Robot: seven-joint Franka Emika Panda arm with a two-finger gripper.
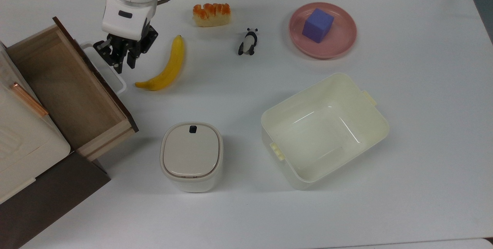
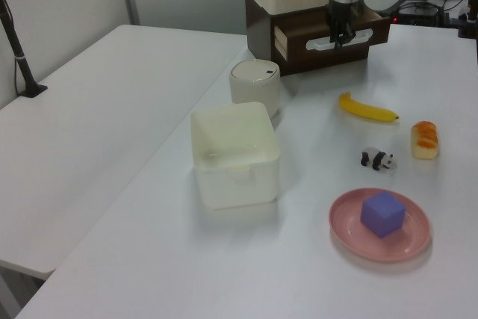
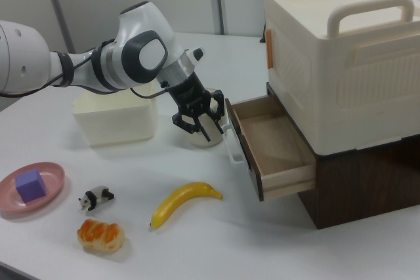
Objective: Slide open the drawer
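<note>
Drawer (image 1: 73, 87) pulled well out of the dark cabinet (image 3: 367, 181), its white handle (image 1: 111, 74) on the banana (image 1: 165, 66) side; gripper (image 1: 122, 64) with fingers spread, just beside that handle and apart from it, nearer the banana

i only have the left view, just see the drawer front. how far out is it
observer: the top view shows the drawer pulled well out of the cabinet.
operator: anything in it
observer: no, bare wood floor in the right view.
operator: gripper on the handle?
observer: the gripper is open and sits beside the white handle, on the banana side in the top view.
</note>
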